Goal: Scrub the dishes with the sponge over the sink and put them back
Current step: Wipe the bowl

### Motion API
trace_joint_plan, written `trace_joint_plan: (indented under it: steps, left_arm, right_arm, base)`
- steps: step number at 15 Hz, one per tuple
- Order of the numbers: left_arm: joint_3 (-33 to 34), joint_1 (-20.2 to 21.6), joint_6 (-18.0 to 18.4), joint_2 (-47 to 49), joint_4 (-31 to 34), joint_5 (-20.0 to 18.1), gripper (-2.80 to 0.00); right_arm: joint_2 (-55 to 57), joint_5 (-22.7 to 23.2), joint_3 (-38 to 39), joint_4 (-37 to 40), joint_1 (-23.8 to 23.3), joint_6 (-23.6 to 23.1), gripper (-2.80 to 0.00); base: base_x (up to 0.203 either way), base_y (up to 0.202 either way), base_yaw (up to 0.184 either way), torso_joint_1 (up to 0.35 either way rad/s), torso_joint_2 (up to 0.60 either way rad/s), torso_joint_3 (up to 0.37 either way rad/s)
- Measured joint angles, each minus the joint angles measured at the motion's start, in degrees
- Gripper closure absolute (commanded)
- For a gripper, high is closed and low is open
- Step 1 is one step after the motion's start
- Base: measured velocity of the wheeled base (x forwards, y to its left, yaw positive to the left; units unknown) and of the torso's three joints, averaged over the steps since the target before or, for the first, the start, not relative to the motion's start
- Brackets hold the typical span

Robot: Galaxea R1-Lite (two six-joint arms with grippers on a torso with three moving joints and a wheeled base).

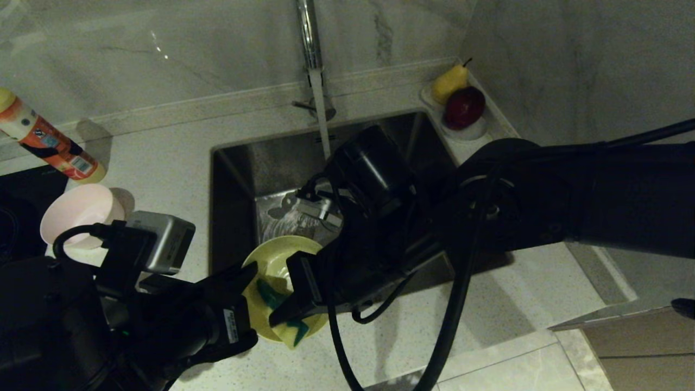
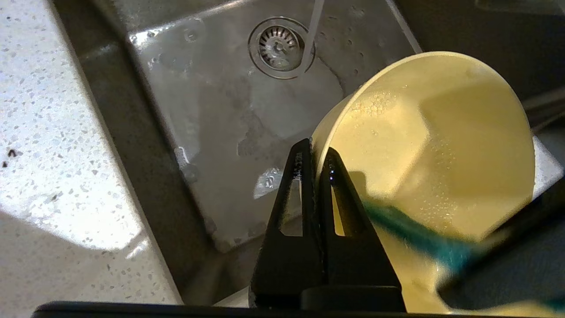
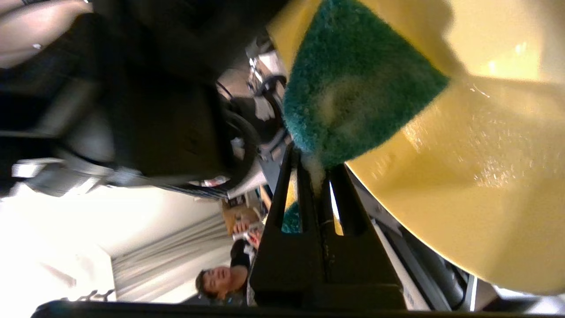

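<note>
Scrubbing the yellow plastic bowl [image 1: 271,266] at the front edge of the stainless steel sink [image 1: 244,168].

My left gripper [image 2: 314,152] is clamped on the bowl's rim, bowl tilted over the basin. My right gripper [image 3: 314,165] is closed on the yellow foam sponge with green scouring face [image 3: 353,88], pressed inside the bowl. Water runs from the chrome tap [image 1: 309,38]. The pale pink plastic bowl [image 1: 79,214] sits on the bench [image 1: 163,157] left of the sink.
</note>
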Motion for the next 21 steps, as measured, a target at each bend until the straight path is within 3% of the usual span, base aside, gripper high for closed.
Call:
trace_joint_plan:
  steps: [12,21]
  left_arm:
    - [0.11,0.24,-0.09,-0.63,0.10,0.27,0.00]
    - [-0.39,0.20,-0.30,0.02,-0.11,-0.02,0.00]
  right_arm:
    - [-5.84,-1.46,4.80,0.09,-3.39,-0.02,0.00]
    - [-4.13,-1.29,-1.02,-1.29,-4.44,-0.74,0.00]
  base:
    - [0.000,0.000,0.000,0.000,0.00,0.000]
    - [0.000,0.000,0.000,0.000,0.00,0.000]
